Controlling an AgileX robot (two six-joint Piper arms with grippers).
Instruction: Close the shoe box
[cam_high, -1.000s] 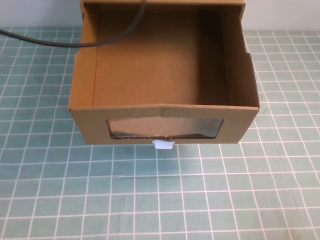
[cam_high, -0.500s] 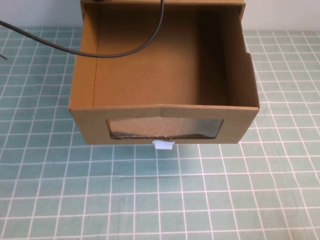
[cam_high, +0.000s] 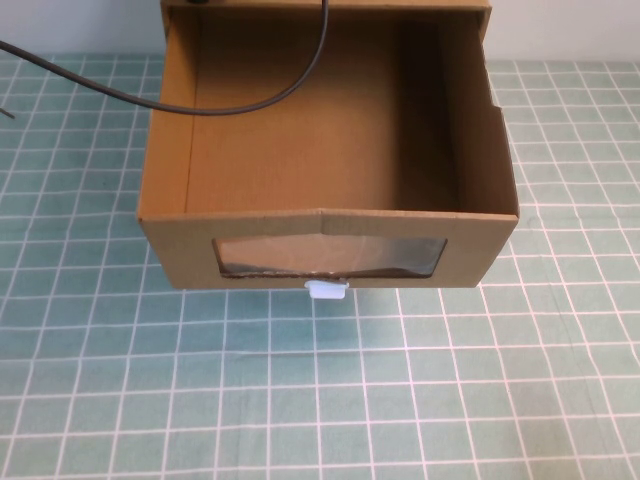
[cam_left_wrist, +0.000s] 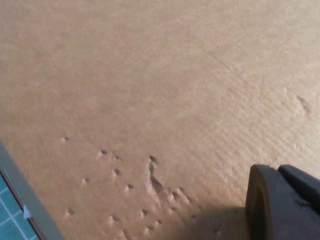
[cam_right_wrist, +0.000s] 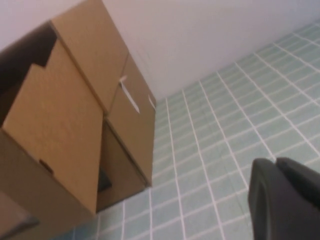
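Standing open at the far edge of the table (cam_high: 100, 400), the shoe box (cam_high: 330, 150) has its drawer pulled out toward the near side.

Its clear window (cam_high: 330, 257) faces the near edge, with the small white pull tab (cam_high: 327, 290) just below it; the drawer's inside is bare brown cardboard, and a dark cable (cam_high: 150, 100) loops across its far left corner. The left gripper (cam_left_wrist: 282, 202) sits close against a dimpled cardboard face of the box, two dark fingertips showing, close together. The right gripper (cam_right_wrist: 282, 200) hangs over the green grid off the box's right side, apart from it; its fingertips are close together too.
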